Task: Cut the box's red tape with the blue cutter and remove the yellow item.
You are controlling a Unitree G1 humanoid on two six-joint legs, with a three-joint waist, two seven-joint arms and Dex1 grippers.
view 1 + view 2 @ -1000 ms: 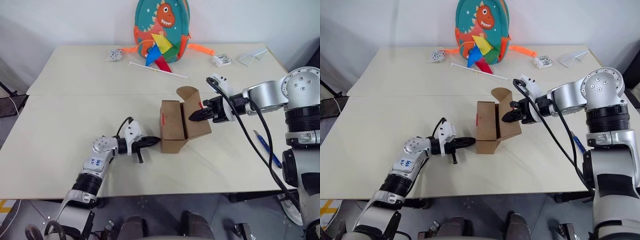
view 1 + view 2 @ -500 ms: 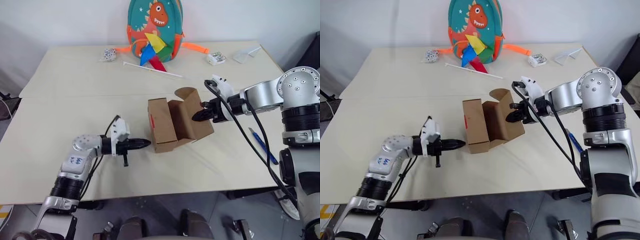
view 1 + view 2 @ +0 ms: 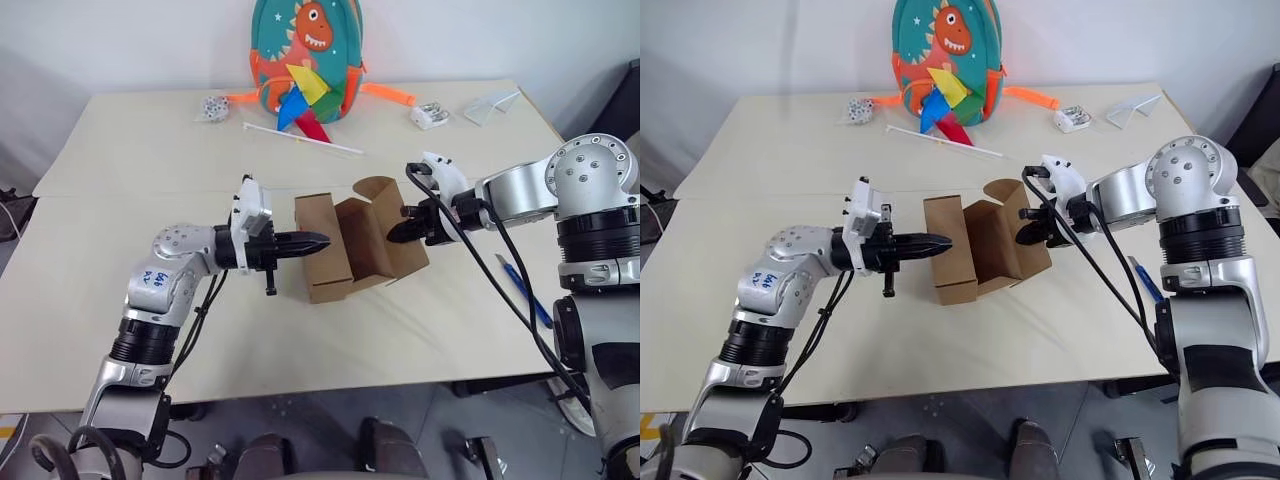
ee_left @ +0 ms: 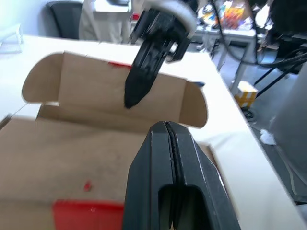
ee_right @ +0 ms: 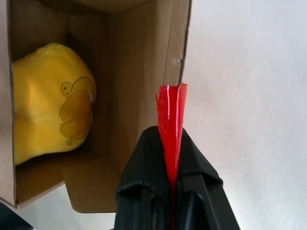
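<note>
The box (image 3: 345, 248) lay open on its side at mid-bench (image 3: 120, 300), lid flap thrown back toward the right arm. Right gripper (image 3: 398, 232) was clamped on the strip of red tape (image 5: 171, 120) at the flap's edge, jaws pinched tight on it, holding the lid open. A second red patch (image 4: 88, 215) showed on the near carton wall in the left wrist view. Left gripper (image 3: 318, 242) hung level at the carton's left side, fingers pressed together with nothing between them, tip just over the cardboard; contact could not be made out.

The yellow item (image 5: 48, 103) sat deep inside the box against its back wall, a rounded plush lump with a printed face. The blue cutter (image 3: 522, 290) lay on the bench well off to the right, near the edge.

Handling judgement: the toy looked soft and light and should compress under a pinch, so slipping seems unlikely. Best hold would be across its bulging front, reached through the open mouth. The carton looked thin, light and likely to slide or tip if nudged. The tape pinch seemed a weak anchor, as it may peel.
</note>
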